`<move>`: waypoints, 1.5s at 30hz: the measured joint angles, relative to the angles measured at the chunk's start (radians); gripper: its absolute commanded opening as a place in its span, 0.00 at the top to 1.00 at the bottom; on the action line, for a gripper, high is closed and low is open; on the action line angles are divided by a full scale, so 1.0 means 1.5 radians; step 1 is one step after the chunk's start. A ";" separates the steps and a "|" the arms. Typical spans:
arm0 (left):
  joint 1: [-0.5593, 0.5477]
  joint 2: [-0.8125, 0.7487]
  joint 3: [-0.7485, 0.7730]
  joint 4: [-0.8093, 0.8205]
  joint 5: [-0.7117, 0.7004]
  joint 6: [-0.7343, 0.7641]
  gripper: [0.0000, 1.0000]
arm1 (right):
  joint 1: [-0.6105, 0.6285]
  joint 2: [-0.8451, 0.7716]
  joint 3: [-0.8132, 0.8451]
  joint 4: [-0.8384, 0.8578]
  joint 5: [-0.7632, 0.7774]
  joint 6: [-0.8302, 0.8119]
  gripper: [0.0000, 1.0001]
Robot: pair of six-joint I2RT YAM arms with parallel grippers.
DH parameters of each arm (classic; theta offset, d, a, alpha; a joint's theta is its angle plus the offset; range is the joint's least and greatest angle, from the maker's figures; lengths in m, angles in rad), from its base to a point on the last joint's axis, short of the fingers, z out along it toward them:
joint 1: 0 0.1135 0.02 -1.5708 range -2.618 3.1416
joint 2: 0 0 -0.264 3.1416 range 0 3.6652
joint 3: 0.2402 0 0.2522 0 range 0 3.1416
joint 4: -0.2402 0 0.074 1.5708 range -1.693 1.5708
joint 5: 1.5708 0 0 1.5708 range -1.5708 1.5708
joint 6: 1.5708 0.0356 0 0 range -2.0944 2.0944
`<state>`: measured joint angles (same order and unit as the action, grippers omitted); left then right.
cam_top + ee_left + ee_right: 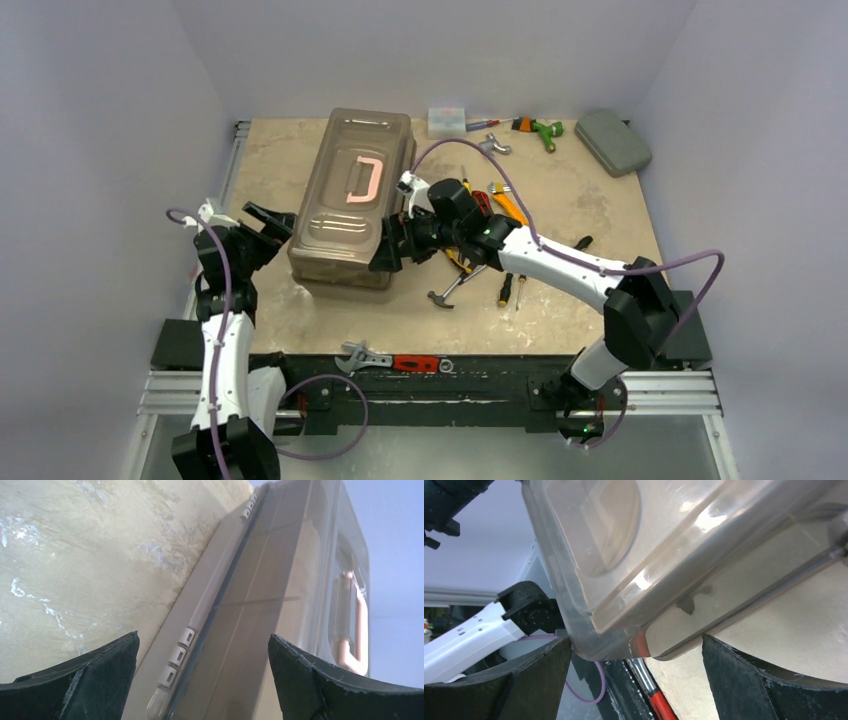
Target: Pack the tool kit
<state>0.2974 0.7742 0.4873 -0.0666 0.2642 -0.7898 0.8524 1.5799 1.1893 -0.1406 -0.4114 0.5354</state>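
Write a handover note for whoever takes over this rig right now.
Left gripper: jaws open, holding nothing, beside the toolbox's left side.
Right gripper: jaws open, holding nothing, at its near right corner.
Toolbox: closed, on the table. The hammer and screwdriver lie loose to its right; the wrench and red-handled tool are at the near edge.
Done: nothing visibly packed.
Left: open the box, load the tools, close it.

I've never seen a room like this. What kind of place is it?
Probably a robot test booth in a lab. Plain pale walls box in a beige tabletop, the white-and-black left arm and right arm are mounted on a silver metal rail, and small hand tools lie beside a long tan plastic toolbox.
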 measured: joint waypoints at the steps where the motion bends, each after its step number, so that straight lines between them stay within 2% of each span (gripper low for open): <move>1: -0.005 0.003 0.015 -0.019 0.003 0.008 0.03 | -0.011 -0.003 0.003 -0.002 -0.004 0.004 0.04; 4: -0.035 0.013 0.084 -0.089 0.003 0.040 0.03 | -0.065 -0.027 -0.011 0.027 -0.012 0.033 0.03; 9: -0.074 0.031 0.195 -0.144 0.016 0.086 0.02 | -0.211 -0.066 -0.100 0.176 -0.041 0.118 0.02; 12: -0.093 0.059 0.254 -0.176 0.019 0.108 0.00 | -0.249 -0.048 -0.124 0.242 -0.069 0.159 0.02; 19: -0.179 0.199 0.392 -0.251 0.012 0.157 0.00 | -0.281 0.050 -0.133 0.442 -0.133 0.269 0.02; 26: -0.208 0.361 0.495 -0.310 -0.003 0.184 0.00 | -0.293 0.168 -0.154 0.646 -0.157 0.400 0.03; 30: -0.214 0.445 0.556 -0.342 -0.021 0.203 0.00 | -0.293 0.212 -0.153 0.694 -0.157 0.427 0.03; 37: -0.216 0.501 0.605 -0.377 -0.078 0.228 0.00 | -0.293 0.281 -0.138 0.729 -0.157 0.444 0.05; 38: -0.215 0.505 0.606 -0.376 -0.076 0.229 0.01 | -0.293 0.292 -0.136 0.737 -0.157 0.448 0.05; 40: -0.206 0.514 0.604 -0.361 -0.048 0.229 0.10 | -0.293 0.317 -0.130 0.755 -0.158 0.461 0.06; 43: -0.166 0.527 0.558 -0.283 0.064 0.200 0.27 | -0.291 0.352 -0.117 0.780 -0.161 0.483 0.06; 45: -0.125 0.534 0.509 -0.202 0.158 0.161 0.32 | -0.289 0.370 -0.108 0.789 -0.163 0.494 0.06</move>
<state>0.1097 1.5745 1.2507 -0.3695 0.5014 -0.5480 0.4191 2.1353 1.0275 1.0424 -0.6563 1.2762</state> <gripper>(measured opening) 0.767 0.944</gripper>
